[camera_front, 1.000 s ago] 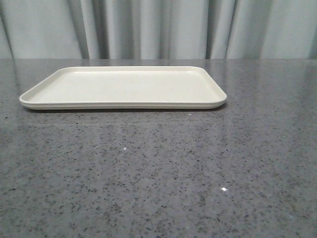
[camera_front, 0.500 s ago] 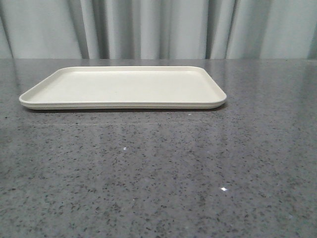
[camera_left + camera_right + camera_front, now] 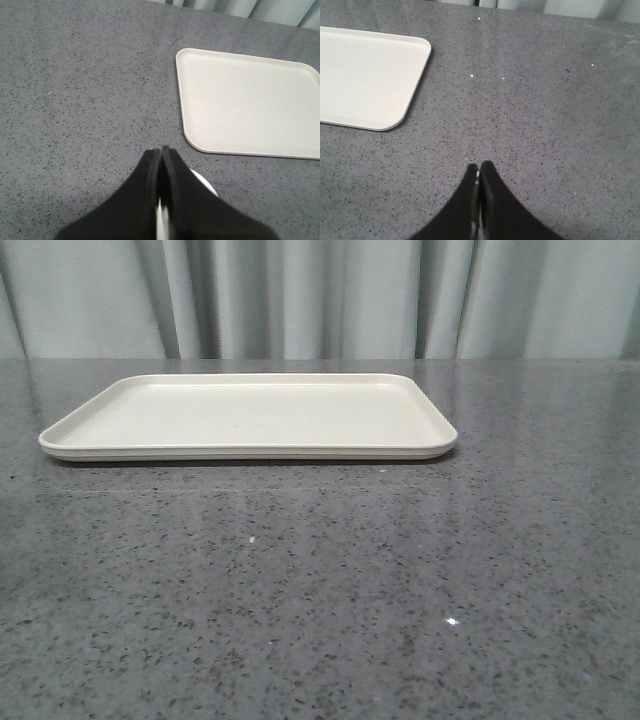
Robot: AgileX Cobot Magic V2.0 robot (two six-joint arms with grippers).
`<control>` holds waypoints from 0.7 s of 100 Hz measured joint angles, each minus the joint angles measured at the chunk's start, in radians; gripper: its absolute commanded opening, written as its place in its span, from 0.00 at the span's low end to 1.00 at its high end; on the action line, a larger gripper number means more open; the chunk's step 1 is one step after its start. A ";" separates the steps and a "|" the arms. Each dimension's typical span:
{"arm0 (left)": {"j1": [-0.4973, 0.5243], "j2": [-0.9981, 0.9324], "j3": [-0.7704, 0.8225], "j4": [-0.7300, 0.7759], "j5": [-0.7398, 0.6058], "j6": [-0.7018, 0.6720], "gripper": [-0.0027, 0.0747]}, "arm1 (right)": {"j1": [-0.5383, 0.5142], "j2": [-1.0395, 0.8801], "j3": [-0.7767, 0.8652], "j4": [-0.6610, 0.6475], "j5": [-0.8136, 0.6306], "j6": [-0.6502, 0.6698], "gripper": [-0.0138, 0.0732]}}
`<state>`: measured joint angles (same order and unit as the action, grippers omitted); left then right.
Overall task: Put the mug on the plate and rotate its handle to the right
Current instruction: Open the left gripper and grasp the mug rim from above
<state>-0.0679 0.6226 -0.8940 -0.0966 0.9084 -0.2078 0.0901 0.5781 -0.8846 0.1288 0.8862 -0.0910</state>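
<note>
The cream-white plate lies empty on the grey speckled table, toward the far side. Neither gripper shows in the front view. In the left wrist view my left gripper is shut, its black fingers pressed together over the table short of the plate's near corner. A curved white edge, apparently the mug, peeks out from under the fingers; most of it is hidden, and so is the handle. My right gripper is also shut, hanging over bare table beside the plate's other end.
Grey speckled tabletop stretches in front of the plate. A pale pleated curtain closes off the back of the table.
</note>
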 measured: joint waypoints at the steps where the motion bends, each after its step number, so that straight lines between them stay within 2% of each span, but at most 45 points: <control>1: 0.000 0.000 0.000 0.000 0.000 0.000 0.01 | 0.000 0.000 0.000 0.000 0.000 0.000 0.08; 13: 0.000 0.000 0.000 0.000 0.005 0.003 0.04 | 0.000 0.002 0.000 0.000 0.000 0.000 0.11; 23: 0.000 0.000 0.000 -0.004 0.011 0.055 0.16 | 0.000 0.002 0.000 0.000 0.000 0.000 0.23; 32: 0.000 0.000 0.000 -0.009 0.017 0.087 0.34 | 0.000 0.002 -0.002 0.000 0.002 0.000 0.43; 45: 0.000 0.000 0.000 -0.011 0.019 0.096 0.67 | 0.000 0.002 -0.002 0.000 0.002 0.000 0.75; 52: 0.000 0.000 0.000 -0.011 0.019 0.100 0.81 | 0.000 0.002 -0.002 0.000 0.002 0.000 0.86; 59: 0.000 0.000 0.000 -0.011 0.021 0.100 0.89 | 0.000 0.002 -0.002 0.000 0.002 0.000 0.89; 70: 0.000 0.000 0.000 -0.013 0.021 0.102 0.89 | 0.000 0.002 -0.002 0.000 0.002 0.000 0.89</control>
<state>-0.0679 0.6226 -0.8940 -0.1096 0.9295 -0.1059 0.0901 0.5806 -0.8867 0.1288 0.8880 -0.0910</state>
